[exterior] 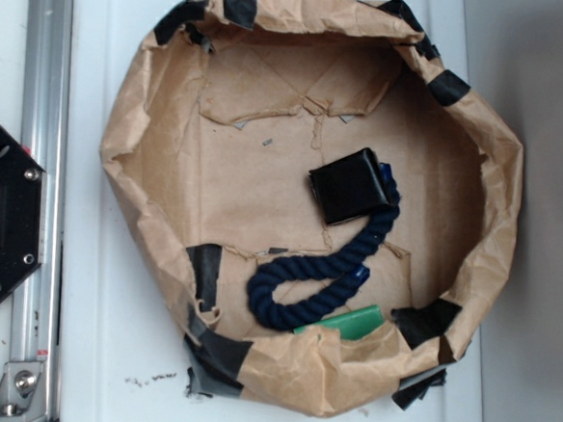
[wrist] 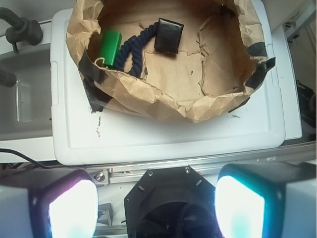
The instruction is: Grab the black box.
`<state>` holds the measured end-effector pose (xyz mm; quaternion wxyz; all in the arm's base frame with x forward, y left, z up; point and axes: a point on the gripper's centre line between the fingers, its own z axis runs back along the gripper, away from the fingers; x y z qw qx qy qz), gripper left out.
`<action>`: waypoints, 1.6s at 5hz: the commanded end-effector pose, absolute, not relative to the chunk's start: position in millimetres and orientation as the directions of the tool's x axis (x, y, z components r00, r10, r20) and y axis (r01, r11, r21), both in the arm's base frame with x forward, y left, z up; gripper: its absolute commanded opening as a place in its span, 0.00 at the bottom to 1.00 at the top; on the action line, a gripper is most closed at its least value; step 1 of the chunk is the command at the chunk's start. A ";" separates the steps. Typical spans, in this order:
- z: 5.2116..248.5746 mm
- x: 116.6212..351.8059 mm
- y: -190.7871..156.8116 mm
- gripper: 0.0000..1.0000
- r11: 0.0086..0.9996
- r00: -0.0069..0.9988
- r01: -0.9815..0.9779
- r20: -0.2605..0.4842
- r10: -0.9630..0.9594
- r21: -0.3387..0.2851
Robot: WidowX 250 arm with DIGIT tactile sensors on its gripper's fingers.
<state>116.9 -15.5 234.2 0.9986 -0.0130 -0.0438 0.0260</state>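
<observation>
In the wrist view the gripper (wrist: 156,208) hangs open over the robot base, holding nothing, well short of the paper bin (wrist: 148,94) at twelve o'clock. Inside, the black box (wrist: 169,35) lies flat near the middle, touching the blue rope (wrist: 132,47); a green block (wrist: 110,47) sits at ten o'clock, probably clutter

Glossy black squarish flat box (exterior: 351,185) on a tan crumpled brown-paper basin (exterior: 246,170) patched with black tape strips (exterior: 240,5). Against the box, dark navy twisted rope (exterior: 316,271); beyond the rope, bright green block (wrist: 110,47). Under the basin, white plastic lid (wrist: 173,139).
</observation>
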 end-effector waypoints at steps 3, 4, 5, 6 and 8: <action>134.9 257.0 -4.7 1.00 0.913 0.871 -0.408 0.292 0.396 -0.018; 134.9 257.0 -4.7 1.00 0.913 0.871 -0.408 0.292 0.396 -0.018; 134.9 257.0 -4.7 1.00 0.913 0.871 -0.408 0.292 0.396 -0.018; 134.9 257.0 -4.7 1.00 0.913 0.871 -0.408 0.292 0.396 -0.018; 74.1 294.6 17.0 1.00 0.925 0.874 -0.379 0.340 0.347 0.031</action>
